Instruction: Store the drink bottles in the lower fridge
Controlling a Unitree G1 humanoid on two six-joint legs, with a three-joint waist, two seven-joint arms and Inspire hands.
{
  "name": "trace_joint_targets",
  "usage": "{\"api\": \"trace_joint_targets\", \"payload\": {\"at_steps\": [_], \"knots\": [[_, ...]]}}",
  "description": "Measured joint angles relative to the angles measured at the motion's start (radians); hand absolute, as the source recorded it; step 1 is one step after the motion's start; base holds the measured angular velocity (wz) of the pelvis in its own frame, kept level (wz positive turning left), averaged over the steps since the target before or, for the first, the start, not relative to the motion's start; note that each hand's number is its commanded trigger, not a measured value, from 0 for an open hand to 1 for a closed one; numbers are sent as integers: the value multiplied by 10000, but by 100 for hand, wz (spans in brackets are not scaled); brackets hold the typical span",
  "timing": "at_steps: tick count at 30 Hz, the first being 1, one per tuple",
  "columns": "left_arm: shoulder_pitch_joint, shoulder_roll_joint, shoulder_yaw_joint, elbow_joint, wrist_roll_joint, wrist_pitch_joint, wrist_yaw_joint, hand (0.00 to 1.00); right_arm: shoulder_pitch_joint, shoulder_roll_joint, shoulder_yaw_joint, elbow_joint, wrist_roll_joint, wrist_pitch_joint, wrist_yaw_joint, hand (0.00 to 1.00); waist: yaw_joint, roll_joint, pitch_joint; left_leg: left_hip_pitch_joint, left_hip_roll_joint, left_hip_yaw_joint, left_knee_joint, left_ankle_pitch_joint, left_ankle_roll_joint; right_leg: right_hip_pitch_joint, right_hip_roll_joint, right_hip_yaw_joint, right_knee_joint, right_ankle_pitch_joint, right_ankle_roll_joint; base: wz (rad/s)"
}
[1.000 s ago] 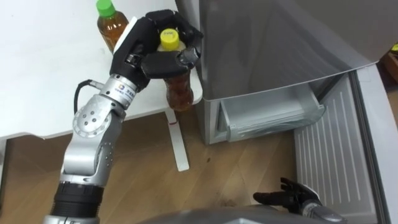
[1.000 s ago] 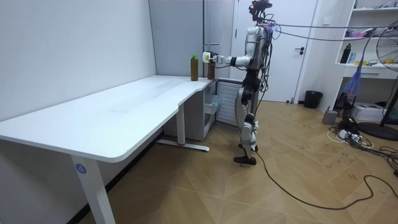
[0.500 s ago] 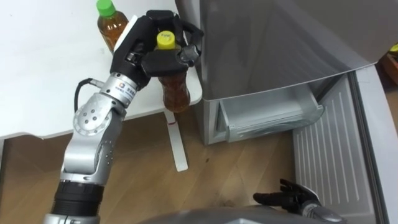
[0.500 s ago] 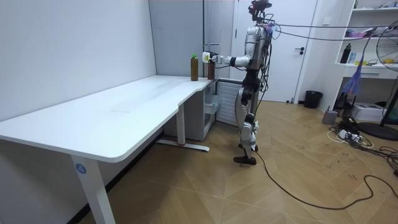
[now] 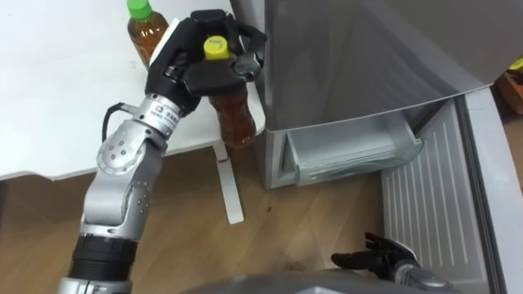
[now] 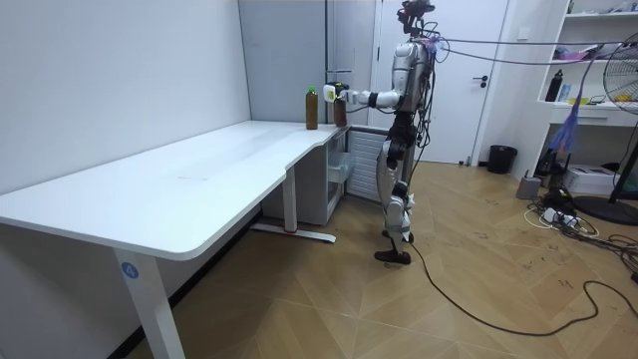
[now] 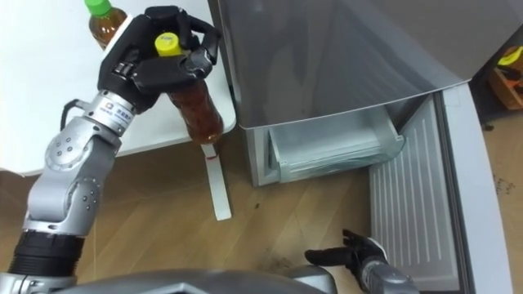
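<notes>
Yellow-capped brown tea bottle (image 5: 234, 116) is clasped in the left hand (image 5: 198, 72) at the white table (image 5: 57, 98) corner. Right hand (image 5: 381, 258) hangs low, spread open.

My matt black plastic left hand (image 5: 192, 69) wraps a glossy clear plastic bottle with a yellow cap (image 5: 234, 118). Just right of the hand I see the smooth, satin grey metal fridge (image 5: 359, 57). Left of it lies the matt white tabletop (image 5: 57, 90), and below it the faintly shiny brown wood-plank floor (image 5: 180, 237).

left hand (image 5: 194, 67) curled round yellow-capped tea bottle (image 5: 234, 116) at 12 o'clock, off the white counter (image 5: 57, 98) edge, green-capped bottle (image 5: 144, 31) upright at 11, grey fridge (image 5: 368, 57) at 2 with lower drawer (image 5: 351, 153) open, right hand (image 5: 382, 259) at 5, fingers loose
</notes>
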Motion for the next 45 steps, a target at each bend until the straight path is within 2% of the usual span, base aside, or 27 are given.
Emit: {"api": "trace_joint_targets", "payload": {"at_steps": [5,8,16,22,31,35,38,42,45], "knots": [[-1,-287,-17,9,-435,27,171,100,-9,98,315,-655,-562,16,-104,0,25,-22,-12,-172,16,32,33,2,0,-191,2,7,167,1,-1,-2],[-10,-343,-290,13,-757,42,339,100,59,132,819,-1333,-987,148,-80,0,213,-14,-19,-127,22,122,39,2,1,-176,-2,7,169,1,-2,-8],[-6,-603,-906,11,-758,55,595,100,603,206,1862,-4879,-1757,357,817,0,699,20,-40,-97,35,135,58,2,1,-171,-2,-1,205,9,-14,0],[26,-519,-1085,10,-760,53,504,100,661,171,2158,-6841,-1732,456,1976,0,807,47,-27,-158,44,3,178,1,1,-177,-16,-40,317,8,-13,4],[43,-369,-1058,9,-756,53,-302,100,659,139,2179,-7937,-1753,621,3765,0,1060,42,-4,-192,41,-7,222,-5,2,-185,-9,-24,338,7,-12,0],[131,-289,-1085,9,-755,53,-441,100,658,115,2247,-8543,-1741,651,4099,0,1085,51,4,-190,46,-6,247,-5,2,-182,-8,-19,332,8,-12,0],[246,-235,-1131,12,-755,53,-596,100,649,112,2297,-8837,-1712,651,4202,0,1092,66,30,-178,49,-5,245,-5,2,-168,-8,-20,331,8,-12,0],[267,-98,-1141,18,-751,52,-617,100,656,84,2339,-8959,-1712,656,4280,0,1081,109,106,-183,64,8,221,-9,2,-192,-6,-14,331,8,-12,0],[278,-109,-1234,57,-750,51,-623,100,656,100,2337,-8959,-1707,731,4422,0,1082,111,110,-175,42,28,202,-9,1,-192,-4,0,329,8,-12,0]]}}
